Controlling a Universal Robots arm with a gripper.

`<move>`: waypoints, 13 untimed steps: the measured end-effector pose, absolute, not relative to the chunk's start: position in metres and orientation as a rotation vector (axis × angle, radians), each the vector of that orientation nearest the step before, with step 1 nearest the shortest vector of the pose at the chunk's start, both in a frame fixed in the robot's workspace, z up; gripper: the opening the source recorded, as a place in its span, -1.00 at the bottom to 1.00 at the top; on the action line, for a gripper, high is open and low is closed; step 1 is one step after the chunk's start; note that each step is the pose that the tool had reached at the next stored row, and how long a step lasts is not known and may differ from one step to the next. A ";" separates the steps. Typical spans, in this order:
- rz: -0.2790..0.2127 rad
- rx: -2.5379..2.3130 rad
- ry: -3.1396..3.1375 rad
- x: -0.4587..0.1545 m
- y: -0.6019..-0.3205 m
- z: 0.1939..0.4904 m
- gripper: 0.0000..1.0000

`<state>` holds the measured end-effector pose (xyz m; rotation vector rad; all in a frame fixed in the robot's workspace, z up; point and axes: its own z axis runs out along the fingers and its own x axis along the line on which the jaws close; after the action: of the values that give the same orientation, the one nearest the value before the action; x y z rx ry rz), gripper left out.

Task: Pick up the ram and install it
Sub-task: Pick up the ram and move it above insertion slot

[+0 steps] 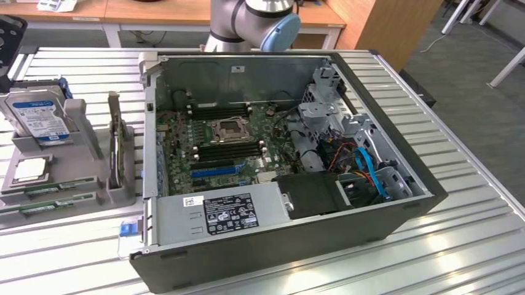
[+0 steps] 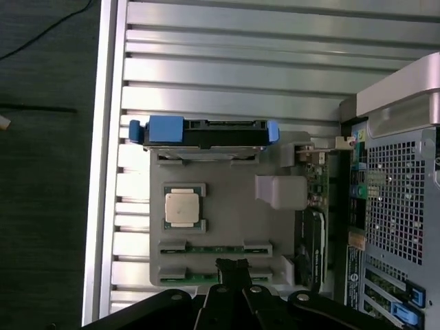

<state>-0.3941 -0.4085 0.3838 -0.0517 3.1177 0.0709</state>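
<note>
The biggest thing on my screen is the open computer case (image 1: 385, 227), filling the middle of the exterior view on the slatted metal table (image 1: 468, 252). Inside it I see the motherboard (image 1: 176, 144) with its processor socket (image 1: 225, 129), long black memory slots (image 1: 231, 151) just below the socket, and a blue expansion slot (image 1: 215, 171) below those. The power supply (image 1: 221, 212) lies along the case's near edge, and a bundle of blue cables (image 1: 373, 175) sits at the lower right of the interior.

At the exterior view's left, just beside the case, stands a grey parts tray (image 1: 117, 195). It holds a hard drive (image 1: 37, 117) upright in a blue-edged carrier at its far end, a processor chip (image 1: 29, 170) lying flat in a square pocket, an expansion card (image 1: 115, 138) standing on edge along the side nearest the case, and two green sticks lying in parallel grooves at the near end.

The ram (image 1: 45, 207) is the outer of those two, in the groove at the tray's near edge; the other stick (image 1: 49, 187) lies between it and the chip. In the wrist view the gripper (image 2: 232, 267) is above that end of the tray, its fingers pressed together and pinching nothing, the tips crossing the middle of the ram. I cannot tell whether they touch it.
</note>
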 end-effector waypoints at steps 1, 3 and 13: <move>0.071 -0.064 3.118 -0.394 -0.408 0.384 -0.80; 0.071 -0.088 3.117 -0.394 -0.408 0.384 -0.80; 0.073 -0.217 3.113 -0.394 -0.408 0.384 -0.80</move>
<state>-0.3941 -0.4085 0.3839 -0.2167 3.1131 0.0727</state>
